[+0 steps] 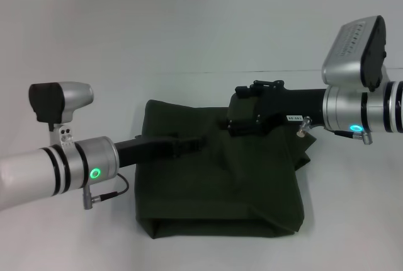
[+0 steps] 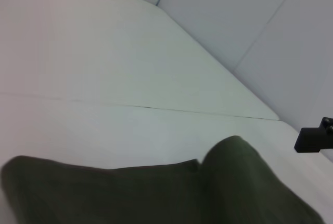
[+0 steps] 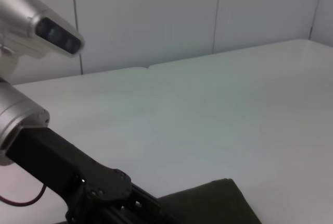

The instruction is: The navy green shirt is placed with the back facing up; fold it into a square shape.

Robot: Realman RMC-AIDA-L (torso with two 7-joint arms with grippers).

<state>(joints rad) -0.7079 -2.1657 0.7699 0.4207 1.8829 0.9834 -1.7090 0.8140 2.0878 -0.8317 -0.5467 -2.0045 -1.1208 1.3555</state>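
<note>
Olive cloth: the navy green shirt (image 1: 220, 183) lies on the white table (image 1: 189, 31), already folded into a rough rectangle; plain side up, no lettering showing.
Shirt position: middle of the table in the head view, between the two arms and under both of them.
Shirt edges: near edge is a thick doubled fold with a flap turned under; the robot's right side is uneven, with a loose layer sticking out at the corner; far left corner is fairly square.
Shirt surface: soft diagonal wrinkles run across the top layer.
Left gripper: the left gripper (image 1: 189, 143) reaches in from the left side, lying low over the shirt's upper left part, its dark body stretched across the cloth. Finger state cannot be told; the tips merge with the dark fabric.
Right gripper: the right gripper (image 1: 249, 120) reaches in from the right, over the far edge of the shirt near its middle. Fingers are open here.
Left wrist view: shirt (image 2: 156, 193) fills the lower part, with a raised fold of cloth; bare table beyond; a dark bit of the other arm at the frame edge.
Right wrist view: a corner of the shirt (image 3: 218, 206) on the table, with the left arm's dark link (image 3: 78, 177) crossing beside it.
</note>
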